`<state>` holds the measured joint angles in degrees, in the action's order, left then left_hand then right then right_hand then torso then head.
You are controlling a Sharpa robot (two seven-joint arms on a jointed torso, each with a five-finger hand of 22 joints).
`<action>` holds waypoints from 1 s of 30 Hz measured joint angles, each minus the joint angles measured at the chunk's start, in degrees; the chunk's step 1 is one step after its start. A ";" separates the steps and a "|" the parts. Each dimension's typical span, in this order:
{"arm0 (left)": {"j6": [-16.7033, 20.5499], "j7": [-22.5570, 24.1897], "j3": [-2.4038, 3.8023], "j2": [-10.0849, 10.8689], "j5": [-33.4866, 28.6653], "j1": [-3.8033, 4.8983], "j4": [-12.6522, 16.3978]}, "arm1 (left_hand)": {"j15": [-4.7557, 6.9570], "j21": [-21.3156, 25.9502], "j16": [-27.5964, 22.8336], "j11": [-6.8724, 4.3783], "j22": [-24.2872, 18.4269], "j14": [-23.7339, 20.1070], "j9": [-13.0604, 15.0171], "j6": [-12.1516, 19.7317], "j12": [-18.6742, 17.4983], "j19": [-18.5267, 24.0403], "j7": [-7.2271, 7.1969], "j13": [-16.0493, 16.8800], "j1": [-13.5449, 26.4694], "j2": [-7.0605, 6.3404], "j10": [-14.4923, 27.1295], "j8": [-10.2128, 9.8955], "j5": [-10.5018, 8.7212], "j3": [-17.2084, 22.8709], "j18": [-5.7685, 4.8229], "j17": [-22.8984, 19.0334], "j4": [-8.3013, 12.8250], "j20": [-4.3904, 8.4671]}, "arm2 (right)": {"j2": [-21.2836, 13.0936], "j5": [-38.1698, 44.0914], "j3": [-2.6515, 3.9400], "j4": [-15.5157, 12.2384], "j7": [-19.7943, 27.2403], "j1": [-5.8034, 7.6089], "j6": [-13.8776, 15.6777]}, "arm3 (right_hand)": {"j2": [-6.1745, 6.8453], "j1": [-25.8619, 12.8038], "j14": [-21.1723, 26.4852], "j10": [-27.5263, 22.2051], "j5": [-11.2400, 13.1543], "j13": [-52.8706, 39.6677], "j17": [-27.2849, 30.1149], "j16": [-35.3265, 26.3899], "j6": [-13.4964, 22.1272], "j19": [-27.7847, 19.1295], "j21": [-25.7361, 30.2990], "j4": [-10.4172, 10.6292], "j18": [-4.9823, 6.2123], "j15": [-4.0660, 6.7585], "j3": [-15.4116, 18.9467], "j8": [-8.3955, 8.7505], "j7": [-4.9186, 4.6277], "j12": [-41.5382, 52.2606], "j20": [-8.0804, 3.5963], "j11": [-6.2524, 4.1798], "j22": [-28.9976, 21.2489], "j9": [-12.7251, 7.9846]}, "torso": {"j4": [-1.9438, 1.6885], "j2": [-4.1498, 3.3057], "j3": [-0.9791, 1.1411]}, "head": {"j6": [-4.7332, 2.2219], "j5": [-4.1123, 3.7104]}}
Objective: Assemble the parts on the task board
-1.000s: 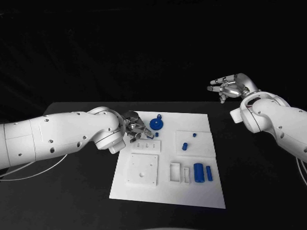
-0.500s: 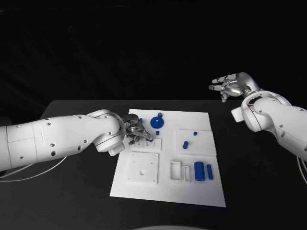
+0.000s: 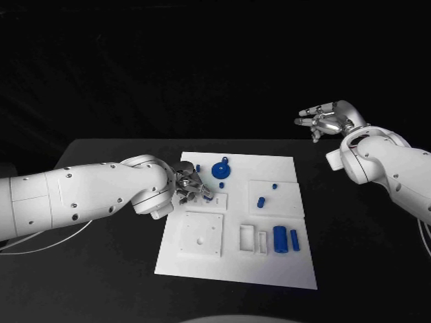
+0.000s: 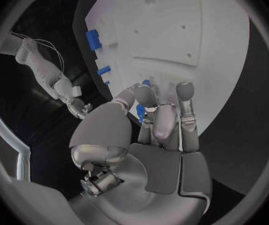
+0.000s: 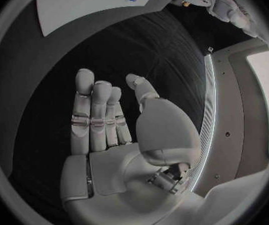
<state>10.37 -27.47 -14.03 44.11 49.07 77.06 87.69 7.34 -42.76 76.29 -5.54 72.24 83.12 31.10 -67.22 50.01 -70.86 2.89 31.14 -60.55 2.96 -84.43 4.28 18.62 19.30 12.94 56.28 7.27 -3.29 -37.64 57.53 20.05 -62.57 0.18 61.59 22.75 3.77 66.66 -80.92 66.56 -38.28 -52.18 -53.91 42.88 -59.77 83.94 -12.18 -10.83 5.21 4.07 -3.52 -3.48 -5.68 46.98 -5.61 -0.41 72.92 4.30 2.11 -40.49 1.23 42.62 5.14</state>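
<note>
The white task board point(image 3: 237, 266) lies mid-table. My left hand point(image 3: 189, 185) hovers low over its left part beside a small raised block point(image 3: 213, 201). In the left wrist view the fingers point(image 4: 162, 120) curl in and pinch a small blue part point(image 4: 140, 113) against the thumb, just above the board point(image 4: 191, 40). A round blue part point(image 3: 220, 171) sits at the board's far side, and two small blue parts point(image 3: 260, 201) lie to the right. Two blue cylinders point(image 3: 279, 239) stand near the front right. My right hand point(image 3: 322, 120) is raised beyond the table's right rear, with its fingers point(image 5: 94, 115) together and partly curled and nothing in it.
A square white plate point(image 3: 202, 234) and a slotted white holder point(image 3: 248, 239) sit on the board's front half. Black table surface point(image 3: 99, 269) surrounds the board on all sides. My left forearm point(image 3: 89, 195) lies across the table's left side.
My left hand has slid a little toward the front of the board, staying low over its left part. The right hand has barely moved.
</note>
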 measured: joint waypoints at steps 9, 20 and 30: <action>-0.63 -0.16 0.01 0.44 0.82 -0.04 0.22 | 0.00 0.21 0.22 0.12 0.18 0.00 0.00 0.00 0.18 0.00 0.00 0.14 -0.23 0.22 -0.11 0.00 -0.49 -0.23 -0.01 0.00 -0.22 -0.41 | 0.00 -0.01 0.00 0.13 0.00 0.00 -0.07 | 0.00 0.00 0.00 0.00 -0.33 0.06 0.00 0.00 0.00 0.00 0.00 -0.23 -0.01 0.00 -0.23 0.00 0.00 0.00 0.00 0.00 0.00 0.00 | 0.04 0.00 0.03 | 0.14 0.13; -1.35 -0.23 0.04 0.55 1.36 -0.06 0.37 | 0.00 0.21 0.22 0.13 0.35 0.00 0.01 0.00 0.51 0.20 0.00 0.43 -0.24 0.23 -0.10 0.01 -0.50 -0.39 -0.01 -0.15 -0.37 -0.61 | 0.02 -0.03 0.00 0.19 0.00 0.00 -0.15 | 0.30 -0.30 0.00 0.01 -0.33 0.06 0.00 0.00 0.09 0.00 0.00 0.01 -0.03 0.00 -0.47 0.00 0.10 0.00 0.00 0.00 0.00 0.00 | 0.05 0.01 0.10 | 0.28 0.27; -1.61 -0.23 0.06 0.32 3.11 -0.08 0.37 | 0.00 0.56 0.22 0.13 0.41 0.00 0.04 0.00 0.85 0.00 0.00 0.60 -0.38 0.22 -0.10 0.45 -0.72 -0.59 0.89 -0.34 -0.42 -0.82 | 0.09 -0.03 0.00 0.19 -0.01 0.00 -0.27 | 0.30 -0.30 0.00 0.01 -0.33 0.05 -0.01 0.00 0.09 0.00 0.00 0.01 -0.03 0.00 -0.47 0.00 0.10 0.00 0.00 0.01 0.00 0.00 | 0.10 0.02 0.12 | 0.29 0.21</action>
<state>8.76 -27.71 -13.97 44.43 52.18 76.97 88.06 7.34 -42.20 76.51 -5.40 72.65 83.12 31.14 -67.23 50.86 -70.86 2.90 31.74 -60.92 3.18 -84.53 4.73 17.90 18.71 13.84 55.94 6.85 -4.10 -37.55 57.50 20.05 -62.38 0.16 61.59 22.48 4.08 66.36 -80.92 66.57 -38.61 -52.13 -53.92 42.89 -59.69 83.94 -12.18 -10.83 5.18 4.07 -3.98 -3.48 -5.58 46.99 -5.61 -0.40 72.93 4.30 2.21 -40.47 1.35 42.91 5.35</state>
